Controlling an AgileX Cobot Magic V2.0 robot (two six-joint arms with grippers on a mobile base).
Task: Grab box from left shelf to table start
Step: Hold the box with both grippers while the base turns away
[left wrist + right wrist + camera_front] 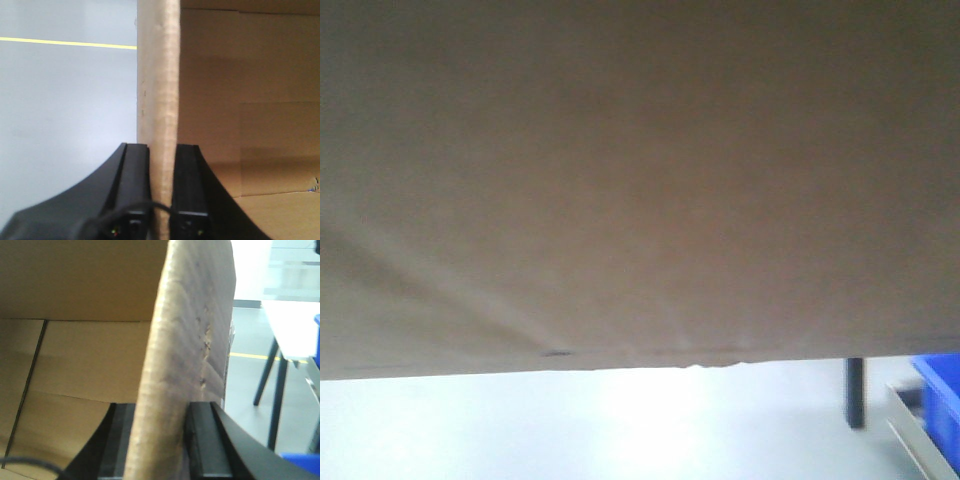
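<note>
We see a plain tan box (620, 180). The left gripper (161, 150) and right gripper (162, 410) are black. The floor (65, 125) is pale grey, with a thin yellow line (67, 43) at ten o'clock in the left wrist view. A blue bin (940, 395) shows at four o'clock in the front view.

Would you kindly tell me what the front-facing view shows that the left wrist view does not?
Only the front-facing view shows a blue bin and a dark post at lower right. Only the left wrist view shows the left gripper clamped on a wall of the box, plus a yellow floor line. Both show the box and pale floor.
</note>
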